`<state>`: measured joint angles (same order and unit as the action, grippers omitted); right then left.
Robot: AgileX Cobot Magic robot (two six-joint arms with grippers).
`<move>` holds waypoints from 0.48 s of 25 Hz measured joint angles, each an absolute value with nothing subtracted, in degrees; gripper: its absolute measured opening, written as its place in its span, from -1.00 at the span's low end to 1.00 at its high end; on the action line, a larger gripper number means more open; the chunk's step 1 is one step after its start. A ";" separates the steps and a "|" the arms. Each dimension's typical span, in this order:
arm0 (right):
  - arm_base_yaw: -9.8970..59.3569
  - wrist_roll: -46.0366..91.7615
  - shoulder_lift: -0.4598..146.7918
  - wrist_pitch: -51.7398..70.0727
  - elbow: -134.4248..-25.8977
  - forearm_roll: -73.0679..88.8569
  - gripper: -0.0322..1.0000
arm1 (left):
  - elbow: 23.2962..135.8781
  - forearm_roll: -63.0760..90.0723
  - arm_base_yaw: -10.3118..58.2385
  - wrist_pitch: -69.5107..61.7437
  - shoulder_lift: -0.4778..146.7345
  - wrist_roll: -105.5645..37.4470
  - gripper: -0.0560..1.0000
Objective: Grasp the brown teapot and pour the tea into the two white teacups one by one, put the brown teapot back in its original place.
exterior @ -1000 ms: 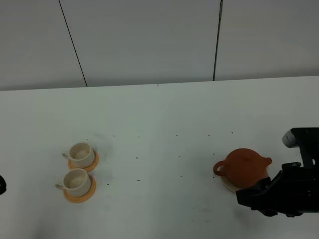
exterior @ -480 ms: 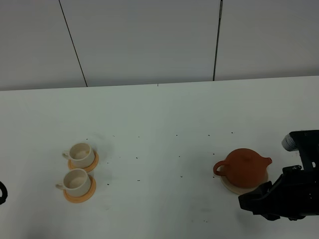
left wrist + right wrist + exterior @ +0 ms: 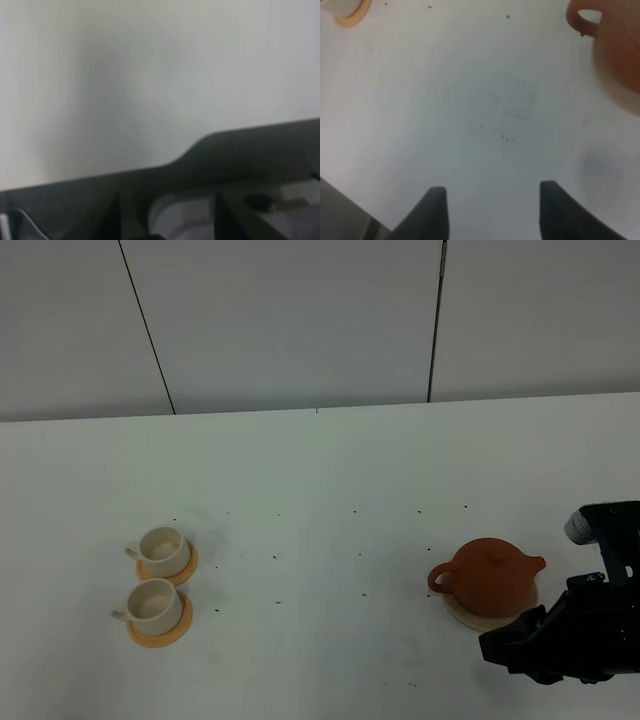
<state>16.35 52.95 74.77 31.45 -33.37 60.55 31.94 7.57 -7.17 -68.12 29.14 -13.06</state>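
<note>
Right wrist view shows the right hand (image 3: 492, 200) spread, empty, near the brown teapot (image 3: 490, 575) on its disc (image 3: 460, 615) toward the worktop's (image 3: 320, 490) front right corner; a skewed approach may push it and spill tea.

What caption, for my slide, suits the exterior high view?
Brown teapot on beige disc, two white teacups on orange coasters, right arm nearby.

Black right gripper (image 3: 505, 647): drawn back, lower in the high view, off the reddish-brown clay teapot (image 3: 490, 577).
Black left gripper (image 3: 167, 220): gone from that view's left edge.
</note>
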 joint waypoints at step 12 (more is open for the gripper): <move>16.35 53.01 74.77 29.94 -33.37 60.37 -0.15 | 30.05 7.38 -7.17 -62.00 14.01 -13.26 0.03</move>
<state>16.35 53.01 74.77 29.94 -33.37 60.37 30.05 7.38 -7.17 -62.00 14.01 -13.26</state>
